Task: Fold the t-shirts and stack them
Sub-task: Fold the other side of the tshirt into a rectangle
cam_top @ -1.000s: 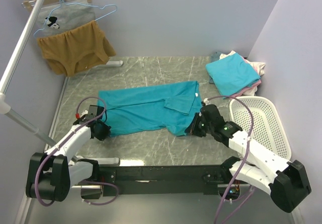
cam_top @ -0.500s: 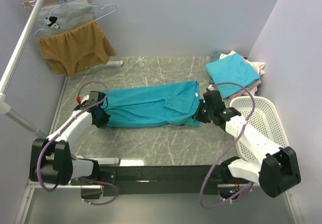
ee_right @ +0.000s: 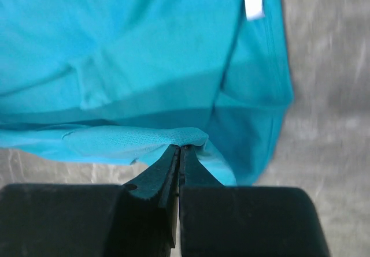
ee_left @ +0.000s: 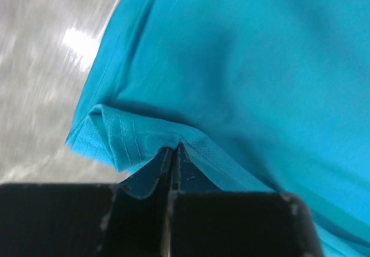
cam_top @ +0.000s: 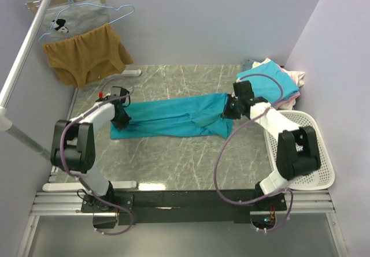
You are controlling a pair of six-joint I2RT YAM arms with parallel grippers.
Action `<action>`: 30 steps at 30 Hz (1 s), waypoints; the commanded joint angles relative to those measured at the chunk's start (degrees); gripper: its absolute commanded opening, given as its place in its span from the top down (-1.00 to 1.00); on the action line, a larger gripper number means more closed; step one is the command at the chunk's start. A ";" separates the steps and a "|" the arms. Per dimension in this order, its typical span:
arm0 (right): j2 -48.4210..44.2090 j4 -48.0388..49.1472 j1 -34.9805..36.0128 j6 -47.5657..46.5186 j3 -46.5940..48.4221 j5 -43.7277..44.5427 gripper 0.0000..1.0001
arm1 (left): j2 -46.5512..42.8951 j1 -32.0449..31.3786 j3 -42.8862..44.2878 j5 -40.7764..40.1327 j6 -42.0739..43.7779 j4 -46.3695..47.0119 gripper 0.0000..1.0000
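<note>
A teal t-shirt (cam_top: 173, 117) lies stretched sideways across the middle of the marble table, folded lengthwise into a narrow band. My left gripper (cam_top: 123, 115) is shut on its left edge; the pinched hem (ee_left: 150, 138) shows in the left wrist view. My right gripper (cam_top: 229, 108) is shut on its right edge; the pinched fold (ee_right: 173, 137) shows in the right wrist view, with a white neck label (ee_right: 252, 0) above. A lighter turquoise t-shirt (cam_top: 272, 84) lies folded on a pile with pink and white shirts at the back right.
A white plastic basket (cam_top: 303, 147) stands at the right edge. A mustard-brown garment (cam_top: 87, 55) and a grey printed garment (cam_top: 75, 21) hang on a rack at the back left. A slanted metal pole (cam_top: 23, 55) runs along the left side.
Both grippers carried the shirt's near edge away from me and over the far part, folding it to a narrower band. Both arms are now stretched further back.
</note>
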 commanded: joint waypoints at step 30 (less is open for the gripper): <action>7.81 -1.36 2.24 -1.38 10.75 -8.20 -0.32 | 0.64 1.77 8.01 4.79 12.28 3.30 -0.99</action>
